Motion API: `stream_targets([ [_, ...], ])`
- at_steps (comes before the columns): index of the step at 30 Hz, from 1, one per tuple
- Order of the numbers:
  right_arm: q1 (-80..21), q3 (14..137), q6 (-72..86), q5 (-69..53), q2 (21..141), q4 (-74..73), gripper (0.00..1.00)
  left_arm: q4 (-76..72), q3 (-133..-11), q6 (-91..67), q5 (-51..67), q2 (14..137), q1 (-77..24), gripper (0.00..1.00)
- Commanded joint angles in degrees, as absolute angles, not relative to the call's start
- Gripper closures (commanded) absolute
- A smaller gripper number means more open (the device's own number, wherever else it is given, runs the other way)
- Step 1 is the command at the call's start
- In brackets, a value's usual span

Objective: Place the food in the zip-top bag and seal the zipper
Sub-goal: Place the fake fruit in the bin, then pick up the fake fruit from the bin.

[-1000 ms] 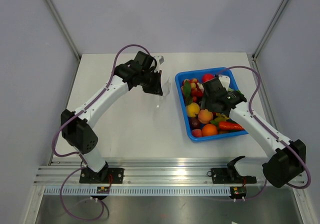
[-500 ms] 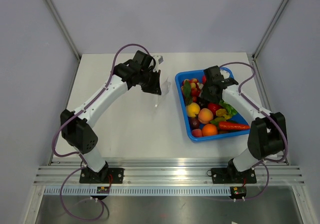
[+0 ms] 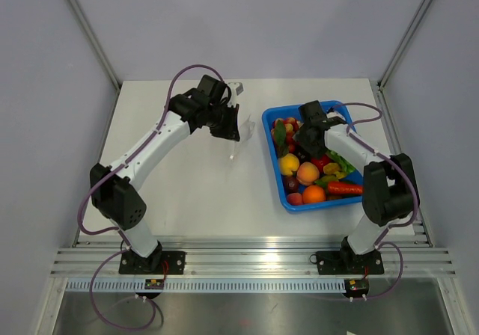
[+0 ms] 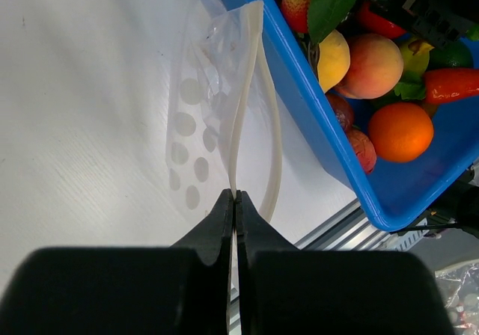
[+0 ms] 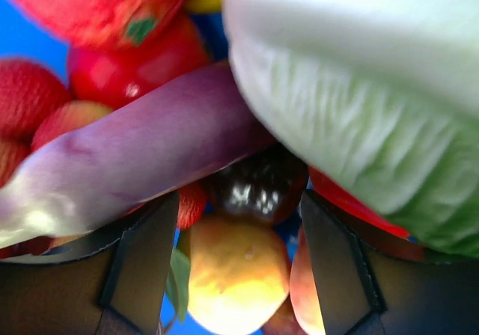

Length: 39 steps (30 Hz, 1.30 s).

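Observation:
My left gripper (image 3: 228, 125) is shut on the mouth edge of the clear zip-top bag (image 3: 238, 145) and holds it above the table, just left of the blue tray. In the left wrist view the fingertips (image 4: 235, 194) pinch the pale zipper strip (image 4: 245, 96); the bag (image 4: 196, 118) hangs open with round specks on it. My right gripper (image 3: 308, 129) is down in the tray, open. In the right wrist view its fingers (image 5: 142, 260) stand on either side of the small dark purple-black fruit (image 5: 258, 185), without closing on it.
The blue tray (image 3: 322, 205) holds several toy foods. A purple eggplant (image 5: 135, 155), a green cabbage (image 5: 359, 88) and a yellow fruit (image 5: 236, 275) crowd round the dark fruit. The tray's rim (image 4: 314, 118) is close beside the bag.
My right arm has swung toward the far left part of the tray and lowered its gripper among the fruits. The left arm and the bag have stayed put.

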State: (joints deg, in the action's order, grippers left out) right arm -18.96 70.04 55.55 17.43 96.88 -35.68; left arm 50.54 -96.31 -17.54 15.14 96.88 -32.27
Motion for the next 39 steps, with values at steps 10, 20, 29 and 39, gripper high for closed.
stream_targets([
  [10,-18.8,67.8,64.2,20.6,103.3,-33.2,0.28,49.6,-96.9,-15.5,16.4,96.2,-30.6,1.0],
  [20,-19.3,64.5,59.8,25.0,91.1,-32.1,0.59,48.8,-96.3,-16.7,17.3,96.8,-30.5,1.0],
  [29,-19.6,62.6,51.8,21.2,76.9,-33.0,0.61,47.7,-100.5,-20.6,18.4,102.0,-34.6,1.0],
  [39,-21.8,61.3,46.4,14.6,65.2,-33.1,0.61,44.6,-99.0,-22.9,19.6,104.5,-38.2,1.0],
])
